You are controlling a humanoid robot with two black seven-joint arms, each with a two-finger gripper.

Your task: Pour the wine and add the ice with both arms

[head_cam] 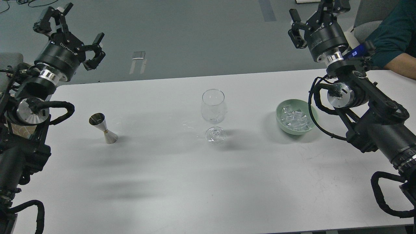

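Observation:
An empty clear wine glass (213,109) stands upright at the middle of the white table (182,182). A steel jigger (103,128) stands to its left. A pale green bowl (280,120) to its right holds a heap of clear ice cubes (295,118). My left gripper (70,27) is open and empty, raised high beyond the table's far left corner. My right gripper (317,11) is open and empty, raised high beyond the far edge, above and behind the bowl.
A person's arm in a dark teal sleeve (390,35) rests at the table's far right corner, by a grey chair (367,16). Grey floor lies beyond the far edge.

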